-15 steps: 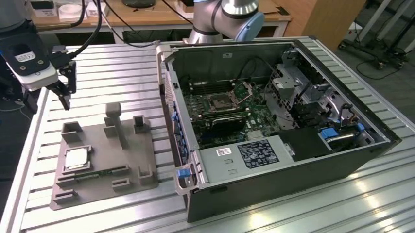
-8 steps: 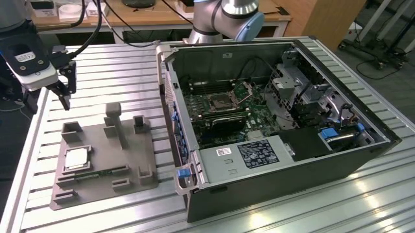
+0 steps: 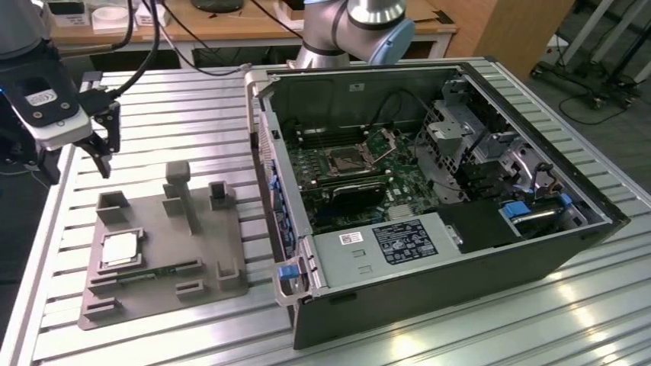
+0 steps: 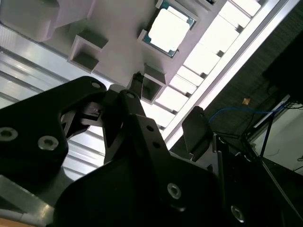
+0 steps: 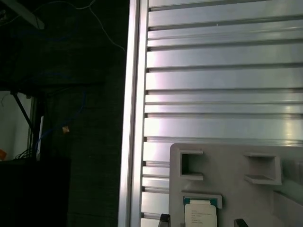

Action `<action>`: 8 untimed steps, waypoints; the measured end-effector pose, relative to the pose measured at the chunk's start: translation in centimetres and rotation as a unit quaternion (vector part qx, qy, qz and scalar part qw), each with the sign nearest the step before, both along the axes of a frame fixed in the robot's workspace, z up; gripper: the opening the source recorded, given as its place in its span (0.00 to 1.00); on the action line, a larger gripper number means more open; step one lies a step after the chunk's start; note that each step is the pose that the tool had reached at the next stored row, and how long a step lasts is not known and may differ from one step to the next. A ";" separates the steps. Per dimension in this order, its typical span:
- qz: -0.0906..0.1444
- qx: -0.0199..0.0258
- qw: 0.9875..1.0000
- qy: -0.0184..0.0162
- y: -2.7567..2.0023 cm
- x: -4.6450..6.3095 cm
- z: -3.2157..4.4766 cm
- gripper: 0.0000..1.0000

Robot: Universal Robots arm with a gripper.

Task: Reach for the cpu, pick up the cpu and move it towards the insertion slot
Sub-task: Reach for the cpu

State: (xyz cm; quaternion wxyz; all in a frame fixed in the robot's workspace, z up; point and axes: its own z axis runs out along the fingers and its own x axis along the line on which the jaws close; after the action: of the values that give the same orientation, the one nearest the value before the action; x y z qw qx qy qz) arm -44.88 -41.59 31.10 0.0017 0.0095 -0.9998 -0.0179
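A robot arm's black gripper (image 3: 76,164) hangs empty above the slotted aluminium table (image 3: 173,99) at the exterior view's left, its 2 fingers (image 4: 195,130) spread apart and clamped on nothing. Below it and nearer the camera, the cpu (image 3: 119,249) lies flat, silvery face up, in a square recess of the grey plastic fixture (image 3: 194,252), well clear of the fingers; both wrist views look down on the chip (image 4: 169,30) (image 5: 200,213) seated in its pocket among the fixture's upright blocks. To the exterior view's right, an opened computer case (image 3: 428,282) lies on its side on the same table, with the insertion slot (image 3: 344,162), a silver-framed square socket, exposed on the green motherboard (image 3: 402,202), well apart from chip and gripper.
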 end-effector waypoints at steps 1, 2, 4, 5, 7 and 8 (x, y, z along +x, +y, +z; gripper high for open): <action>0.000 0.000 1.000 0.000 -0.17 0.0 -0.18 0.61; 0.000 0.000 1.000 0.000 -0.38 0.0 -0.38 0.61; 0.000 0.000 1.000 0.000 -0.68 -0.1 -0.71 0.61; 0.000 0.000 1.000 0.000 -0.79 -0.1 -0.88 0.61; 0.000 0.000 1.000 0.000 -0.93 -0.1 -1.12 0.61; 0.000 0.000 1.000 0.000 -0.95 -0.1 -1.21 0.61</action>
State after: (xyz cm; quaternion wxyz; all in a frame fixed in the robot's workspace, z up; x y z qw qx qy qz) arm -44.96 -42.55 29.89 0.0016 0.0095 -0.9998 -0.0180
